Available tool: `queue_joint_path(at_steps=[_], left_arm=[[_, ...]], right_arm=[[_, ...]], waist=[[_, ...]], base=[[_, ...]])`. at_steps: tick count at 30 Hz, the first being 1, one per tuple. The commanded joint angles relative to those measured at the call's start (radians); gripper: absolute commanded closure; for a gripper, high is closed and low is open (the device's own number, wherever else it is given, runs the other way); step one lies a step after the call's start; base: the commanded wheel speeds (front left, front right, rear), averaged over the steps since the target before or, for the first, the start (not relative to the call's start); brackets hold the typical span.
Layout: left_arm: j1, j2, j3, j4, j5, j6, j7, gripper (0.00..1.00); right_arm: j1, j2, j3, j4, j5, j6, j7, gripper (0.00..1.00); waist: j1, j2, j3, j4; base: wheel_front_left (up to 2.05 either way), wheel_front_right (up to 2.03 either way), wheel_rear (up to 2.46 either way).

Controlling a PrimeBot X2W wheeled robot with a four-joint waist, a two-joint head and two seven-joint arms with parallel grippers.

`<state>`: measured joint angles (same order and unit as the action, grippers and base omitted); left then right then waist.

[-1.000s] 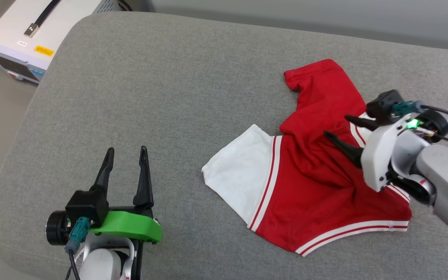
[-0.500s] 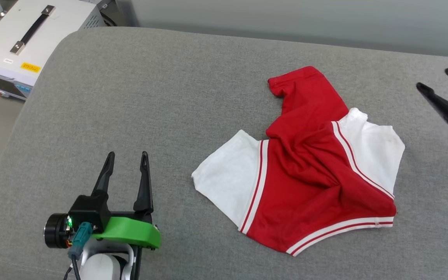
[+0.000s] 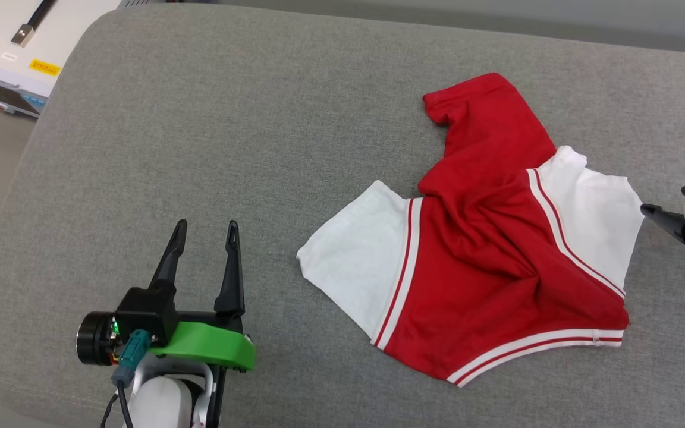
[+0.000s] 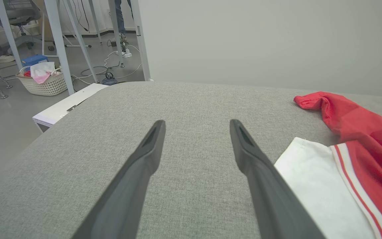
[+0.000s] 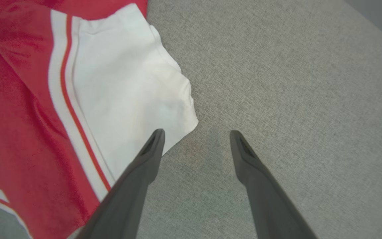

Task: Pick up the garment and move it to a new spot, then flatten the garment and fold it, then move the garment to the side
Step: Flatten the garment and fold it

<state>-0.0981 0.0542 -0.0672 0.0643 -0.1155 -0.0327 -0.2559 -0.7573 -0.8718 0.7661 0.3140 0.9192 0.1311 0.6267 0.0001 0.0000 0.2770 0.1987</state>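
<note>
The garment (image 3: 485, 261) lay crumpled on the grey cushion (image 3: 229, 137), toward three o'clock in the head view. Its red body was bunched into folds. One white sleeve spread toward nine o'clock and the other toward two o'clock, each edged with red-white stripes. A striped band ran along its five o'clock edge. The left gripper (image 3: 207, 224), at seven o'clock, stood wide and empty. The right gripper (image 5: 197, 131) gaped wide too, holding nothing, one fingertip just beside a white sleeve's corner.
</note>
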Motion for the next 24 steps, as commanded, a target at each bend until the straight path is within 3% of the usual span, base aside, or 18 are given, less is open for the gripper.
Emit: queue_joint_path(at_steps=[1,6,16,17,18,24], left_arm=[[-0.020,-0.004,-0.004,-0.002,-0.009,-0.007,-0.006,0.00],[-0.042,-0.004,-0.017,0.001,-0.015,-0.004,-0.006,0.00],[-0.050,-0.004,-0.010,0.006,-0.017,0.002,-0.006,0.00],[-0.050,-0.004,-0.009,0.007,-0.017,0.003,-0.006,0.00],[-0.050,-0.004,-0.009,0.008,-0.016,0.003,-0.006,0.00],[-0.042,-0.004,-0.006,0.018,-0.011,0.001,-0.006,0.00]], right_arm=[[0.015,0.022,-0.005,0.017,-0.016,0.000,0.004,0.00],[0.026,0.090,-0.010,0.098,-0.061,0.000,0.001,0.00],[0.078,0.153,0.035,0.220,-0.092,0.000,-0.016,0.00],[0.078,0.154,0.040,0.221,-0.090,0.000,-0.019,0.85],[0.077,0.154,0.042,0.221,-0.089,0.000,-0.032,1.00],[0.077,0.141,0.040,0.181,-0.075,0.000,-0.143,1.00]], waist=[[-0.0001,0.0000,0.023,0.010],[-0.0001,0.0000,0.054,0.027],[-0.0001,0.0000,0.066,0.025],[-0.0001,0.0000,0.064,0.022],[-0.0001,0.0000,0.061,0.017],[-0.0001,0.0000,0.017,-0.008]], base=[[0.00,0.00,0.00],[0.00,0.00,0.00],[0.00,0.00,0.00],[0.00,0.00,0.00],[0.00,0.00,0.00],[0.00,0.00,0.00]])
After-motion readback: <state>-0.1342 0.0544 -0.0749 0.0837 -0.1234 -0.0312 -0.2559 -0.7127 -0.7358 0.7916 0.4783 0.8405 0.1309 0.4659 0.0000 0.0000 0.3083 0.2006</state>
